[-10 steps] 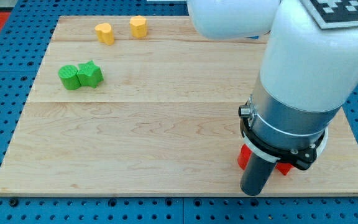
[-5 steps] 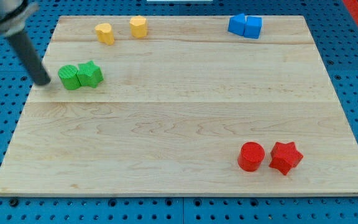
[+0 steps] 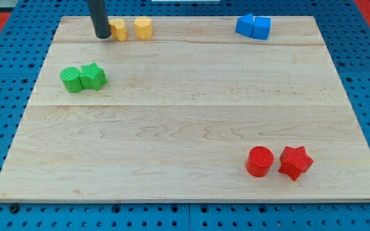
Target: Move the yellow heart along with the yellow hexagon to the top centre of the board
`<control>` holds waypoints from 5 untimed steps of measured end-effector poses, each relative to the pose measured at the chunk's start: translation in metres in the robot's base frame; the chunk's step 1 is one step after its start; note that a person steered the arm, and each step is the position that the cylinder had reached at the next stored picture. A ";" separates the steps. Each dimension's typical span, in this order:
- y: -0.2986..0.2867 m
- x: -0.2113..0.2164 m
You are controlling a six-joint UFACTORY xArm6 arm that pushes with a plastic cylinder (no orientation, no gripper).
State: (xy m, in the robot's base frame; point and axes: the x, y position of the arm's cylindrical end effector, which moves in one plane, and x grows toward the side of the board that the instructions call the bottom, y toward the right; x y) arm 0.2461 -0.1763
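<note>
The yellow heart (image 3: 118, 29) lies near the board's top left, and the yellow hexagon (image 3: 143, 27) lies a short gap to its right. My tip (image 3: 101, 36) stands against the heart's left side, with the dark rod rising out of the view's top. The rod covers the heart's left edge.
A green cylinder (image 3: 71, 79) and a green star (image 3: 93, 76) touch at the left. Two blue blocks (image 3: 253, 26) sit together at the top right. A red cylinder (image 3: 260, 161) and a red star (image 3: 295, 162) lie at the bottom right. The wooden board (image 3: 185, 122) lies on a blue pegboard.
My tip went from the bottom right, over the red blocks, to left of the green cylinder, then up to the yellow heart's left side. The heart has shifted slightly right.
</note>
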 end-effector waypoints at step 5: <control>0.118 -0.027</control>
